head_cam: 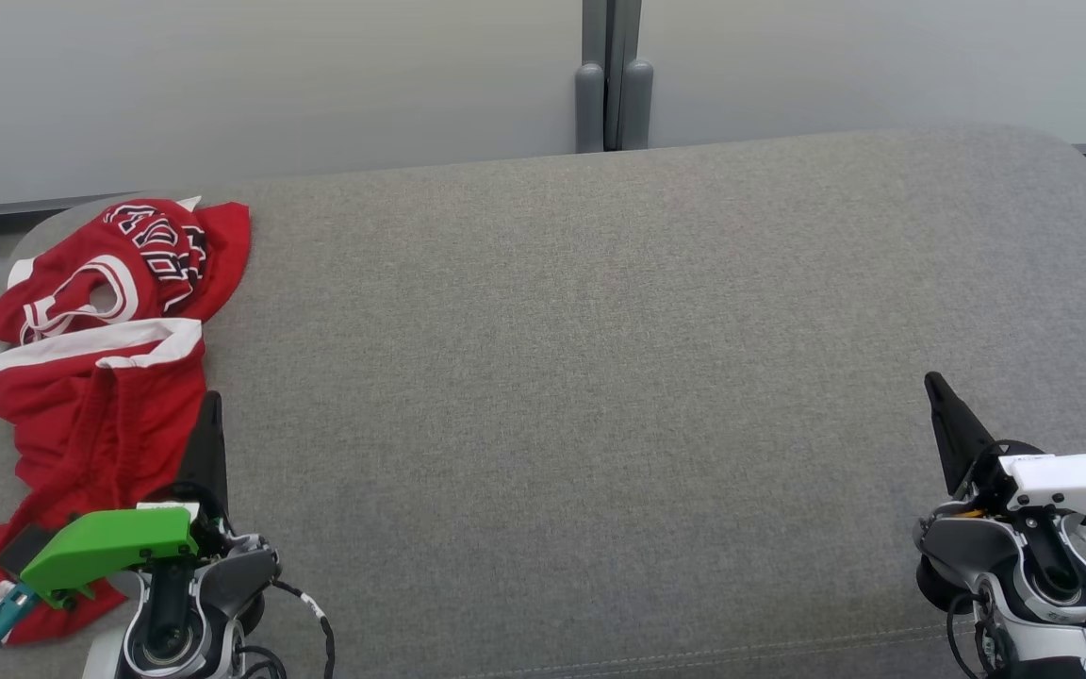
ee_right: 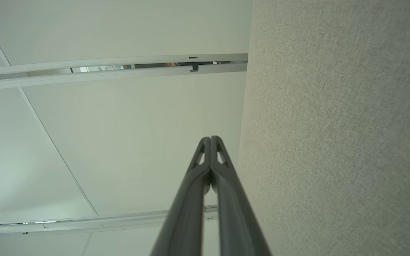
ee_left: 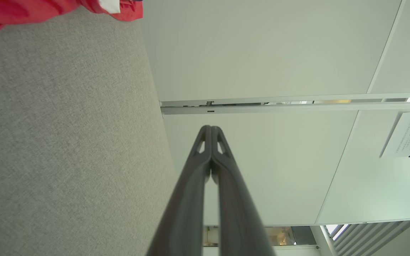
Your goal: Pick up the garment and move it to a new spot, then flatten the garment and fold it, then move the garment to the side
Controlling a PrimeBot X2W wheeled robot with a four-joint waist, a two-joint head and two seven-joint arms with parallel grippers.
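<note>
The garment (head_cam: 95,377), a red jersey with white panels and black white-outlined lettering, lies crumpled at the left end of the grey padded surface (head_cam: 600,377). A corner of the garment (ee_left: 20,12) shows at the top left of the left wrist view. My left gripper (head_cam: 212,401) sits at the lower left, just right of the jersey's lower part, fingers shut together with nothing between them (ee_left: 211,129). My right gripper (head_cam: 931,382) rests at the lower right, far from the jersey, also shut and empty (ee_right: 210,139).
The grey padded surface has rounded far corners and a seam along its near edge. Behind it stands a pale wall with a grey vertical post (head_cam: 612,75). Wide bare fabric lies between the two grippers.
</note>
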